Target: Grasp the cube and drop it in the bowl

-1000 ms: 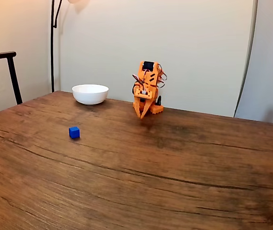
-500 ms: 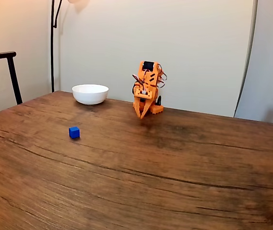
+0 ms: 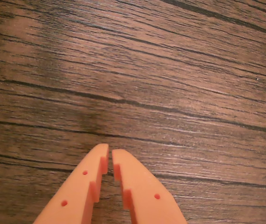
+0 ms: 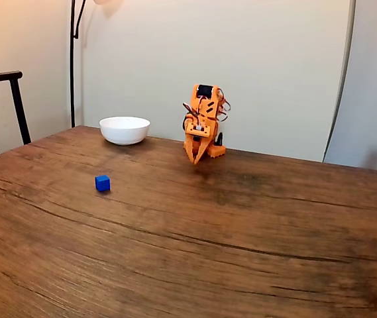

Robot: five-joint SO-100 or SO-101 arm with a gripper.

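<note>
Cube [image 4: 103, 183] sits alone on the worktop [image 4: 241, 238], toward the left in the fixed view, well apart from everything. Bowl [image 4: 124, 130] is behind it near the far edge, upright, nothing visible inside from this angle. Arm [image 4: 203, 122] is folded at the far edge, to the right of the bowl, with the gripper [image 4: 197, 159] pointing down just above the wood.

Wrist view: fingers [image 3: 125, 179] nearly pressed together, only a thin slit between the tips, nothing pinched. Bare wood grain under them; cube not in that frame.

Judgement: grasp not started; reach toward the cube comes first.

Risks from here:
- Fingers need spreading before descent. If they come down this narrow, they'll land on top of the cube or knock it away.
- Cube is tiny and light; an off-centre approach means one finger touches first and shoves it sideways.
- Long reach toward the camera side, so the arm will be stretched and tip height control gets sloppy; could scrape the wood.
- Carry path to the bowl: too low and the fingers clip the rim.
</note>
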